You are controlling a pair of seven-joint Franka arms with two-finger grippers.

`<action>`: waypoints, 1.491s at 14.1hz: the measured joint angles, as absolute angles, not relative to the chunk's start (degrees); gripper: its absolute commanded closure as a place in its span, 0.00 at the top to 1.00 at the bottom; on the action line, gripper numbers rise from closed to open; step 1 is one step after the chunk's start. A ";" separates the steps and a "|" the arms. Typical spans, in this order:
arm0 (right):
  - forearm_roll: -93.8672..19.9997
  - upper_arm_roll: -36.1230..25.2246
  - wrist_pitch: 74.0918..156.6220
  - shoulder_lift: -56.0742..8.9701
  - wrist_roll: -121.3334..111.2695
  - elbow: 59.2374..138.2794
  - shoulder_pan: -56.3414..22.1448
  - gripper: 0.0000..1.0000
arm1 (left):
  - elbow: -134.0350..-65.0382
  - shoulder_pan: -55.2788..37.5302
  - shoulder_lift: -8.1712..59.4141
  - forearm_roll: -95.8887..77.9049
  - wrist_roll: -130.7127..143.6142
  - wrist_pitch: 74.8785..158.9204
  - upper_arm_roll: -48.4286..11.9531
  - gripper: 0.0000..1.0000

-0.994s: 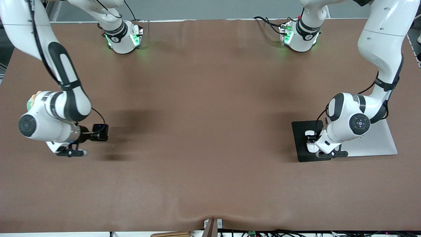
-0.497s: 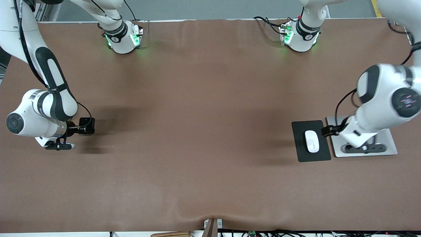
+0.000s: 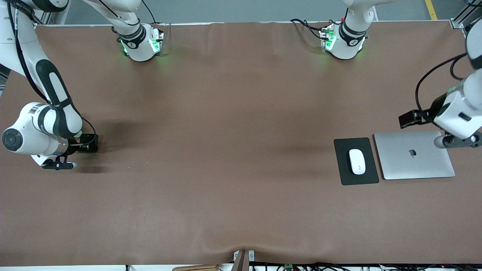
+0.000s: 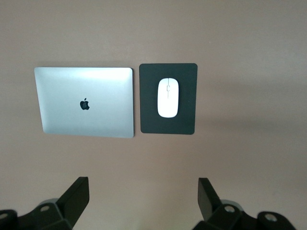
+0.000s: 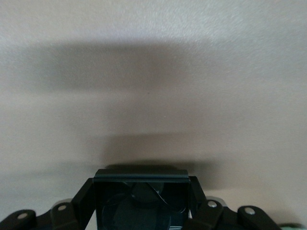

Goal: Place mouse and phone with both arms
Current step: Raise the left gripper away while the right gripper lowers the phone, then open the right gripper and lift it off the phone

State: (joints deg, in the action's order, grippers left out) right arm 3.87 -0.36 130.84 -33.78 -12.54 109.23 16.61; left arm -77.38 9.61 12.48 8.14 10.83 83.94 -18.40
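Observation:
The white mouse [image 3: 357, 161] lies on a black mat [image 3: 342, 158] toward the left arm's end of the table. It also shows in the left wrist view [image 4: 168, 97], on the mat [image 4: 148, 103]. My left gripper [image 3: 456, 140] is open and empty, raised over the laptop's corner; its fingers [image 4: 76, 195] stand wide apart in the left wrist view. My right gripper [image 3: 56, 165] is low over the table at the right arm's end. In the right wrist view it [image 5: 140, 187] is shut on the black glossy phone [image 5: 141, 203].
A closed silver laptop [image 3: 414, 155] lies beside the mat, toward the left arm's end; it also shows in the left wrist view [image 4: 86, 102]. The brown table cover [image 3: 226, 150] spans the middle. The arms' green-lit bases [image 3: 141, 41] stand along the table edge farthest from the front camera.
My left gripper has risen from the mouse on the mat. My right arm has carried the phone farther toward the right arm's end.

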 measured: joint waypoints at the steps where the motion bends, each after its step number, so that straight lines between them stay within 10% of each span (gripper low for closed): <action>1: 3.88 -0.32 130.84 -34.07 -12.53 109.22 16.61 1.00 | -77.32 9.60 10.81 7.88 10.83 83.38 -18.42 1.00; 21: 1.04 0.90 98.58 -9.61 0.63 93.33 3.58 1.00 | -89.66 -0.60 -4.08 1.32 6.54 84.05 -6.49 1.00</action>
